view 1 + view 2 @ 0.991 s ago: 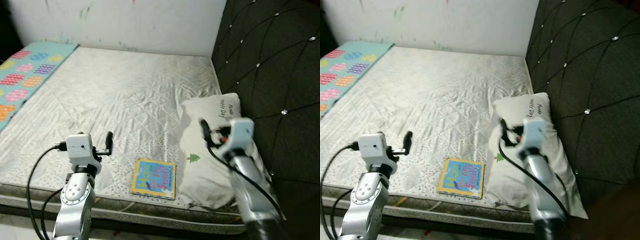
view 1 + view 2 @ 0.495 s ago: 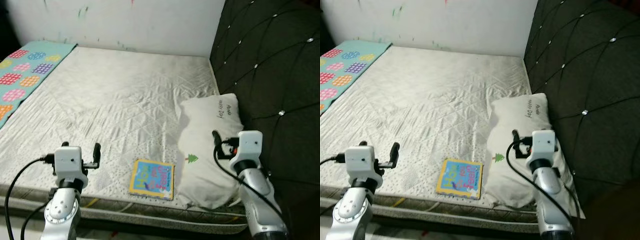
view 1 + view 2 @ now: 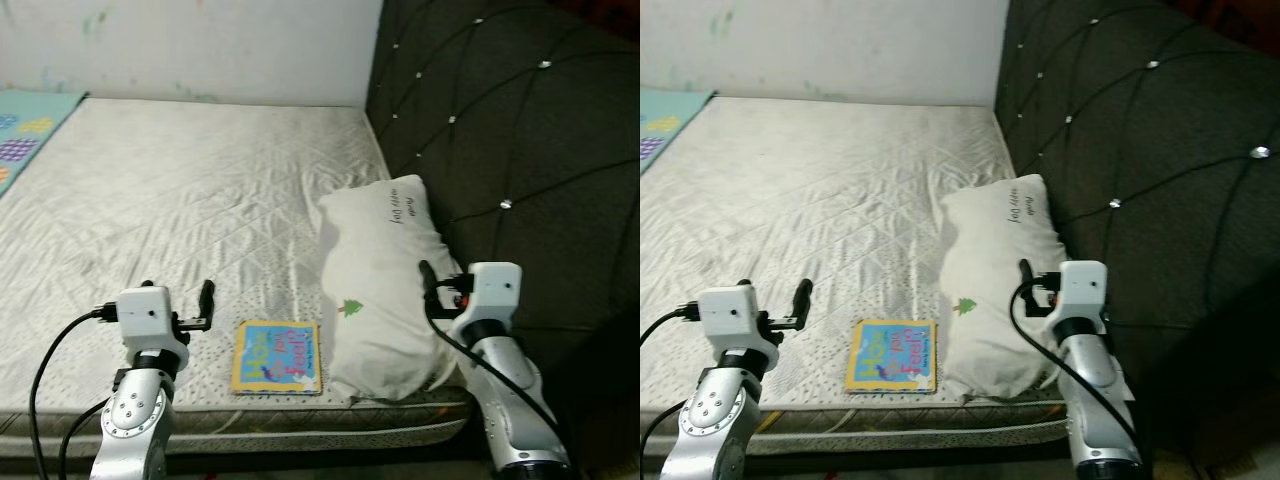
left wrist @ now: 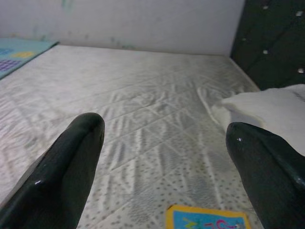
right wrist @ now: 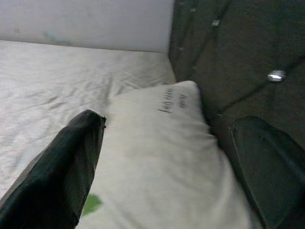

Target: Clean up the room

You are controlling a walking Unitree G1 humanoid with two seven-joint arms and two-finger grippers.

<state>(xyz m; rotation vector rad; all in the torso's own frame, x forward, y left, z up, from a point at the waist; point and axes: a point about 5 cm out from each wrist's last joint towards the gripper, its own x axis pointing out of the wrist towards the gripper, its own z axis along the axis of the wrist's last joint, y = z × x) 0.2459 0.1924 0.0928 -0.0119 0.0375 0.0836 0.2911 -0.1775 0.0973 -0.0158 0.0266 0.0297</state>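
Bed (image 3: 190, 190) first, since tidying it looks like the job: its quilted white mattress runs from the wall down to the near edge where I stand, with a dark tufted headboard (image 3: 500, 130) along its right side. A strip of teal patterned blanket (image 3: 30, 110) shows at the far left corner, mostly cut off, so I cannot tell how much of it lies there. Next in size is the white pillow (image 3: 375, 290), lying lengthwise against the headboard near the near right corner, slumped toward the edge, which I judge is why it wants straightening. Small writing near its far end is too fine to read. Just beside it on the left, flat at the near edge, lies a children's book (image 3: 278, 357), apart from the pillow or barely touching; I cannot tell which. My right end effector (image 5: 167, 157) hovers over the pillow with its fingers spread wide and nothing between them, placed, I think, to take hold of it. My left end effector (image 4: 164, 162) hangs above the near edge just left of the book, likewise spread and empty, with the book's top edge peeking below it.
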